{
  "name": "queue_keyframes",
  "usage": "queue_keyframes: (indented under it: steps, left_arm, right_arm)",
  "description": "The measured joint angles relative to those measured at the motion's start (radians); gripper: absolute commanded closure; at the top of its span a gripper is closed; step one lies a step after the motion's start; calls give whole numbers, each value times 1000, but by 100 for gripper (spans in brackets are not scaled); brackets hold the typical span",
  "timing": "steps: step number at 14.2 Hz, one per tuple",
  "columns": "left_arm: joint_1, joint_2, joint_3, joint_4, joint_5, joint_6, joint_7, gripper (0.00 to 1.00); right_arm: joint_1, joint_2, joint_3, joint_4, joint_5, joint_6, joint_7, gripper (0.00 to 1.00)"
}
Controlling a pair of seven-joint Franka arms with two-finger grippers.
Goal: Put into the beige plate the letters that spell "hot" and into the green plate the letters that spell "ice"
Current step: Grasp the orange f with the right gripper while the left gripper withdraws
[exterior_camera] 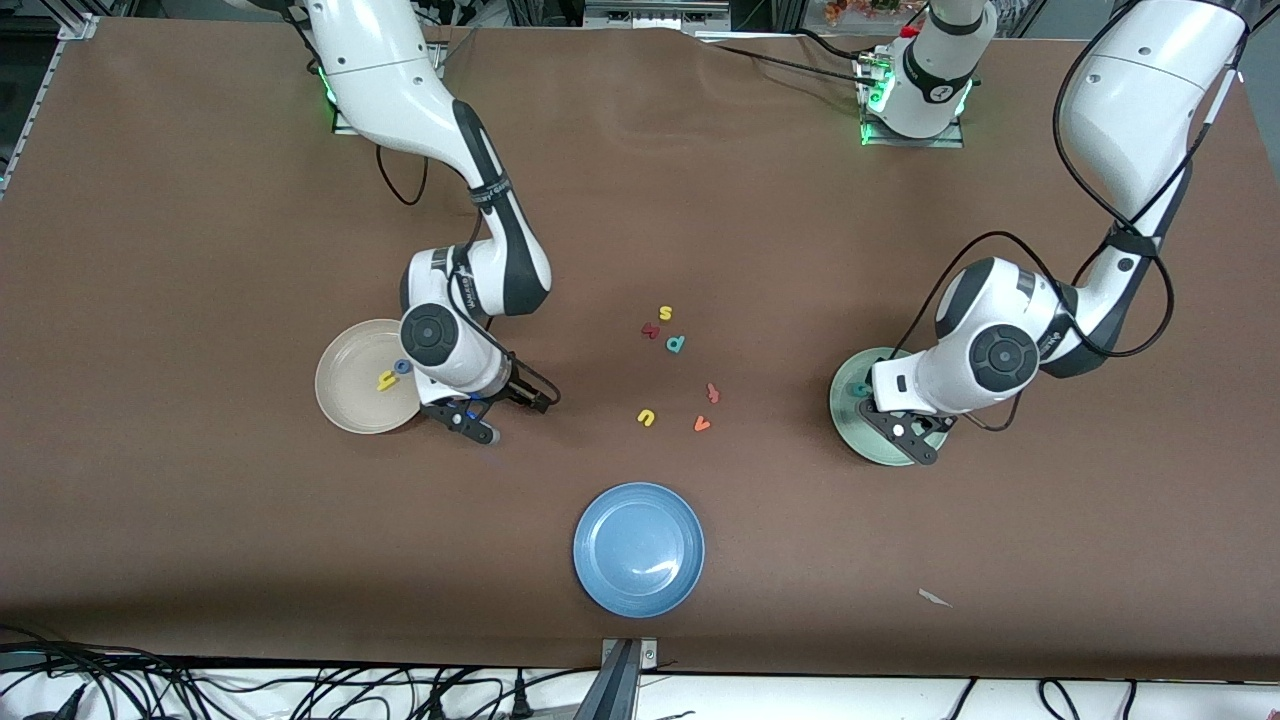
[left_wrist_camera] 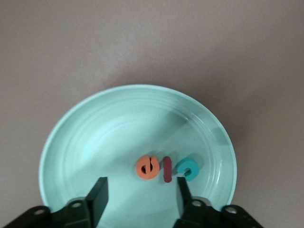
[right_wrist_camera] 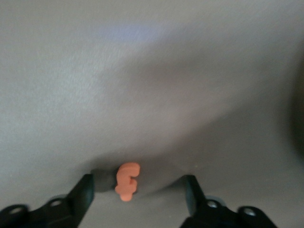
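The beige plate (exterior_camera: 345, 390) holds the yellow "h" (exterior_camera: 386, 381) and the blue "o" (exterior_camera: 402, 367). My right gripper (exterior_camera: 515, 415) hangs low beside that plate. It is open (right_wrist_camera: 137, 194), and the orange "t" (right_wrist_camera: 127, 181) sits between its fingers, close to one of them. My left gripper (exterior_camera: 890, 425) is open (left_wrist_camera: 141, 199) over the green plate (left_wrist_camera: 95, 137), whose rim (exterior_camera: 845, 420) shows in the front view. In that plate lie the orange "e" (left_wrist_camera: 147, 167), the dark red "i" (left_wrist_camera: 167, 169) and the teal "c" (left_wrist_camera: 188, 169).
Loose letters lie mid-table: a yellow "s" (exterior_camera: 665, 313), a dark red piece (exterior_camera: 650, 329), a teal "p" (exterior_camera: 676, 344), a red-orange piece (exterior_camera: 712, 393), a yellow "u" (exterior_camera: 646, 417) and an orange "v" (exterior_camera: 702, 424). A blue plate (exterior_camera: 639, 549) sits nearer the camera.
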Motion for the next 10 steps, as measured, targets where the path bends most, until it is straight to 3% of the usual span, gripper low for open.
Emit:
queue_keyframes:
  steps: [3,6,10]
  left_arm:
    - [0,-14,-29,64,0,-93,14,0]
    - [3,-56,-96,158,-8,-253,13,0]
    - [6,-139,-111,248,-93,-444,13,0]
  right_arm:
    - [2,2,0,10,0,-2,2,56]
    - [2,2,0,21,0,-3,2,64]
    - [2,2,0,23,0,-3,1,76]
